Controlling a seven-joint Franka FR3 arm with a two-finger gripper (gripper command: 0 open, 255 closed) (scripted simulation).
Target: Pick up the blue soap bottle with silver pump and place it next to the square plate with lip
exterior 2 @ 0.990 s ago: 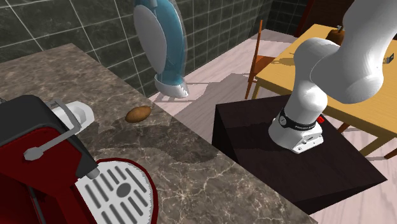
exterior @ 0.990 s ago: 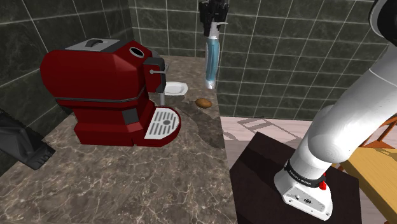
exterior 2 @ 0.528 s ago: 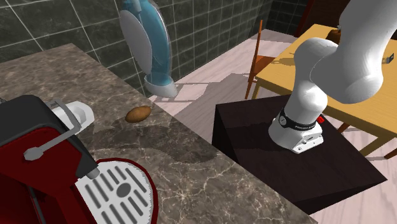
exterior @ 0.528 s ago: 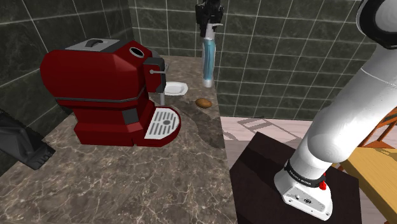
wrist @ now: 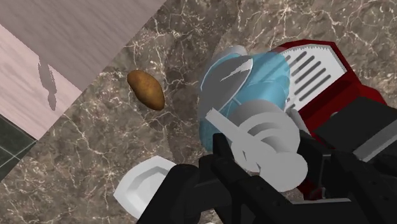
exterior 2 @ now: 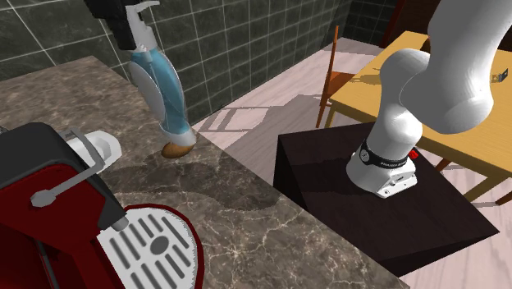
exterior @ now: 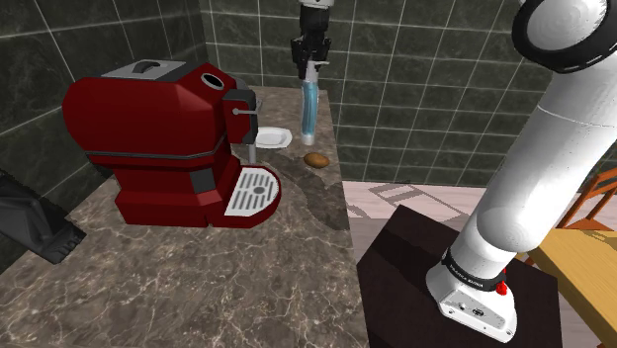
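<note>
Your bottle has swung toward nine o'clock in the shoulder view since a second ago, and hangs over the counter; the gripper is clamped on its pump; you look mid-carry; next, lower it beside the plate, at nine o'clock from its base, clear of the potato.

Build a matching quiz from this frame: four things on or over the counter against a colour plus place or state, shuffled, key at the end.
Things
1. soap bottle
2. potato
3. square plate
4. coffee machine

Descriptions
A. white, lying close beside the red appliance
B. red, the largest thing on the counter
C. blue, clasped at its pump by the gripper
D. brown, lying on the counter near its edge

Pairs: 1-C, 2-D, 3-A, 4-B
</note>
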